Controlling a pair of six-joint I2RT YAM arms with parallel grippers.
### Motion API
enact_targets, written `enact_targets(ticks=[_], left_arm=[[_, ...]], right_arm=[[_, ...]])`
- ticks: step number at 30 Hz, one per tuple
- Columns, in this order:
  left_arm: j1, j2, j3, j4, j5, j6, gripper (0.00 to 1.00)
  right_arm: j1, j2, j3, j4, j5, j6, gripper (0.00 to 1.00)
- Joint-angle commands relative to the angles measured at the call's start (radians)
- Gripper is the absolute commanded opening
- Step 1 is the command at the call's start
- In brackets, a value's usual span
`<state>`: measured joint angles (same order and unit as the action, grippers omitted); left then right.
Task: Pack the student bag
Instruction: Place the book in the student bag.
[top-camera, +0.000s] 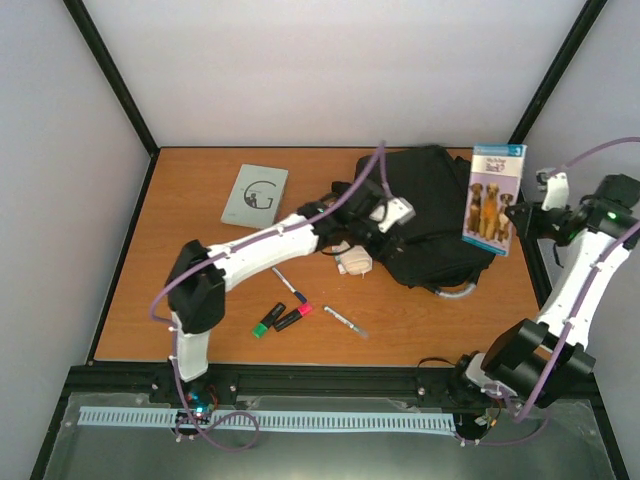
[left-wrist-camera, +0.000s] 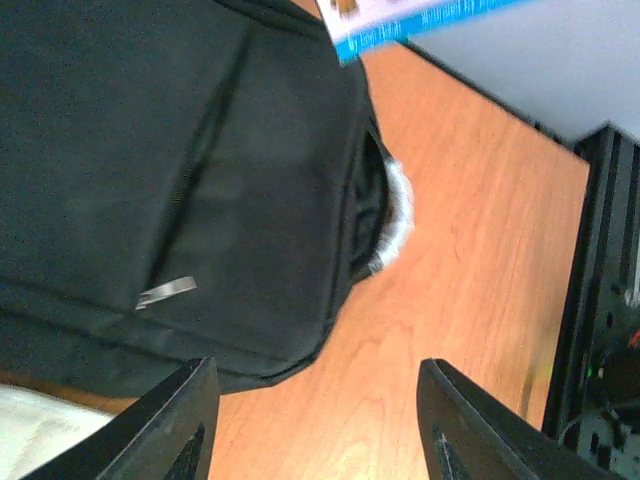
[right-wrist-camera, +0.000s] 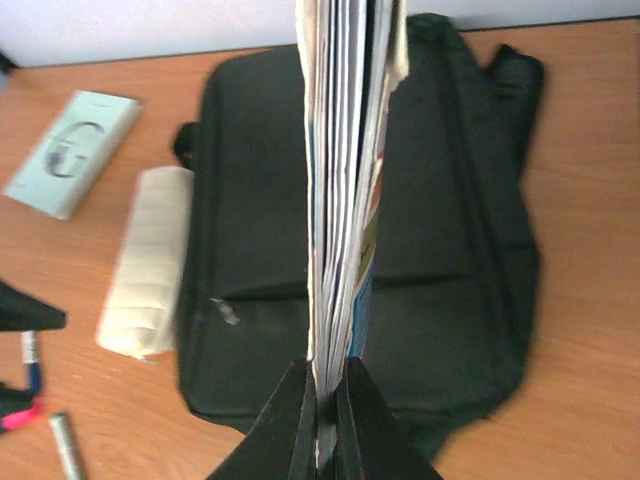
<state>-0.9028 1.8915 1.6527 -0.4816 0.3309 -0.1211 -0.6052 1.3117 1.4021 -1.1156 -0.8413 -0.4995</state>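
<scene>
The bag lies flat right of the bench's centre. The left gripper hovers over its edge, partly open and empty. The right gripper clamps a book upright above the bag. A cream case lies just beside the bag.

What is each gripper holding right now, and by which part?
The right gripper pinches the dog-cover book by one edge, above the student bag. The left gripper is open, holding nothing.

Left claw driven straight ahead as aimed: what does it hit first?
Probably the rounded corner of the student bag, though the left claw might just miss onto the table; depth unclear.
</scene>
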Motion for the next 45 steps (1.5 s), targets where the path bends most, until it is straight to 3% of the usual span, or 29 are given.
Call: enact_targets(ticks=[1,6,14,20,31,34,41,43,45], left_arm=[[-0.086,0.102,0.156,-0.118,-0.097,0.139,0.57],[-0.14,0.263,0.337,-0.176,-0.184,0.147,0.56],[-0.189,0.47,0.569,-0.258,-0.211,0.172,0.61],[-0.196,0.586,0.683,-0.305,-0.239,0.179,0.59],[-0.199,0.666,0.686,-0.243,-0.337,0.198,0.58],[-0.199,0.667,0.686,-0.215,-0.386,0.207,0.49],[-0.199,0.607,0.682,-0.187,-0.509,0.251,0.09],[-0.199,0.575,0.672,-0.184,-0.54,0.262,0.02],[-0.199,0.537,0.649,-0.166,-0.563,0.284,0.01]], right_arm=[[-0.111,-0.001,0.051,-0.141,0.094,-0.197,0.03],[-0.198,-0.033,0.031,-0.183,0.132,-0.284,0.03],[-0.208,-0.104,-0.019,-0.135,0.239,-0.255,0.03],[-0.208,-0.101,-0.009,-0.168,0.236,-0.269,0.03],[-0.209,-0.092,-0.009,-0.182,0.257,-0.24,0.03],[-0.209,-0.068,0.014,-0.202,0.236,-0.234,0.03],[-0.209,-0.039,0.038,-0.231,0.256,-0.246,0.03],[-0.209,-0.022,0.048,-0.261,0.261,-0.263,0.03],[-0.209,-0.002,0.071,-0.299,0.259,-0.276,0.03]])
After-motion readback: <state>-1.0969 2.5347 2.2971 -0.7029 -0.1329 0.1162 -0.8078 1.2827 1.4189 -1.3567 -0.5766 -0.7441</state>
